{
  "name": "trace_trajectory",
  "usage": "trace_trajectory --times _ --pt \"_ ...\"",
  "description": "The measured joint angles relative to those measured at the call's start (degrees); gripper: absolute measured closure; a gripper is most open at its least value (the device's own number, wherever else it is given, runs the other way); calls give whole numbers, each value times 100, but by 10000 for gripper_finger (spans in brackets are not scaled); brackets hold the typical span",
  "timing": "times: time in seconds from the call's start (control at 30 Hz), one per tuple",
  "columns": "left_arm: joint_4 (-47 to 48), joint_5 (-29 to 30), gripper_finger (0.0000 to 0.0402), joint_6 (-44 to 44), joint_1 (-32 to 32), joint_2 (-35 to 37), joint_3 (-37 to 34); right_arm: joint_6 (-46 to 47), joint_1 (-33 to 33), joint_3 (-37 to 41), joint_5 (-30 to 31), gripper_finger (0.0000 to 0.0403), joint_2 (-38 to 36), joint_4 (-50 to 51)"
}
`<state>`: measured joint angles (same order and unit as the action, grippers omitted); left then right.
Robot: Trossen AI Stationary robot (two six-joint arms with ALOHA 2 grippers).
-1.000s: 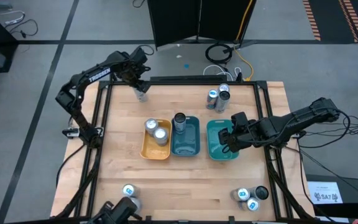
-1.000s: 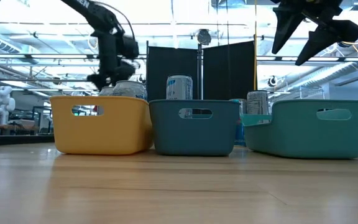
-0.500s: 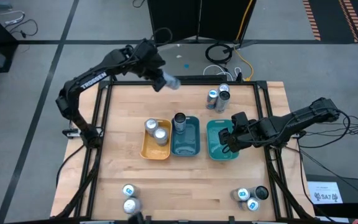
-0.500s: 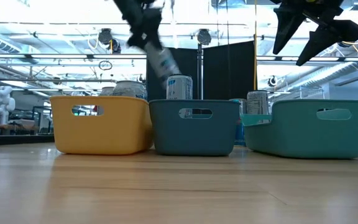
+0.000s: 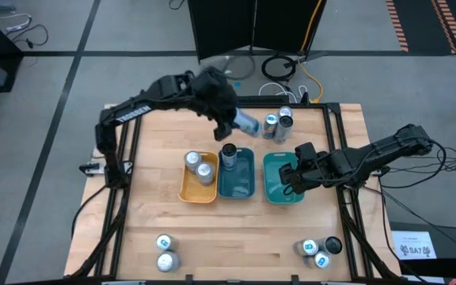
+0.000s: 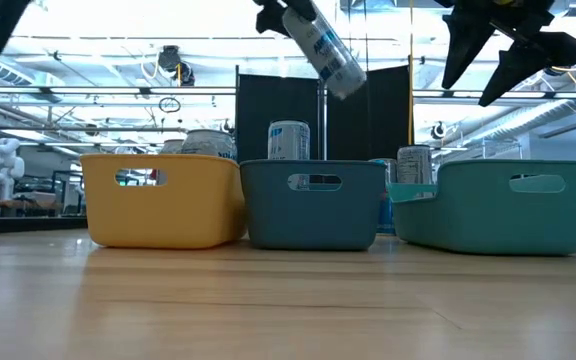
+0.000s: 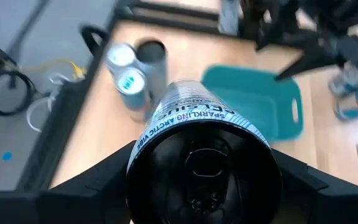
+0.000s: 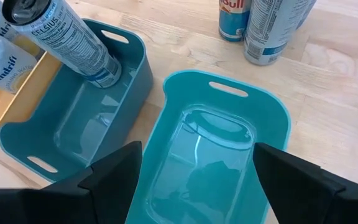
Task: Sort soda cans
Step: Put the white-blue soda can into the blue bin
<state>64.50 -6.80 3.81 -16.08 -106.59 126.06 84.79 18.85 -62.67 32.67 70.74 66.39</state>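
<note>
**Left arm swings a silver-and-blue can in over the trays**

Since the earlier frames the left gripper (image 5: 236, 123) has travelled from the far left corner of the table to a spot above and just behind the dark teal tray (image 5: 237, 184), carrying a slim can (image 5: 247, 124). The can, printed "Sparkling Arctic Vibe" in the wrist view (image 7: 197, 134), is tilted, about halfway over, with both fingers clamped against its wall. That hold suits transport more than release, so it will probably need righting before it goes down.

From left to right:

- **Yellow tray** (image 5: 187, 190): holds two silver cans (image 5: 199, 166), upright and touching, apparently one sorted kind.
- **Dark teal tray:** holds one tall Celsius can (image 8: 67, 38), standing in its far end. The carried can looks like the same kind, which would explain the approach.
- **Light teal tray** (image 8: 272, 118): holds no can.
- **Right gripper** (image 5: 289, 177): hovers above the light teal tray, fingers spread wide on nothing, seemingly waiting.

Unsorted cans stand in three places:

- Three behind the trays, close beside the carried can.
- Two (image 5: 164, 252) at the near left.
- Three (image 5: 318, 250) at the near right.
</note>
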Motion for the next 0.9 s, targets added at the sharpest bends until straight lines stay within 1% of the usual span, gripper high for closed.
trace_trajectory --times 0.13,0.23,0.47,0.8,0.9 --pt "618 40 130 0 249 -605 595 -101 0 0 0 103 0 13" --pt "962 146 130 4 422 -1016 894 -180 0 0 0 103 0 17" --pt "1293 327 130 103 687 -1542 890 -345 0 0 -113 103 -2 30" --pt "1224 418 130 103 844 -2124 916 -477 0 0 -304 103 -2 31" --pt "1331 596 129 99 865 -2314 883 -544 0 0 -304 103 -2 28"
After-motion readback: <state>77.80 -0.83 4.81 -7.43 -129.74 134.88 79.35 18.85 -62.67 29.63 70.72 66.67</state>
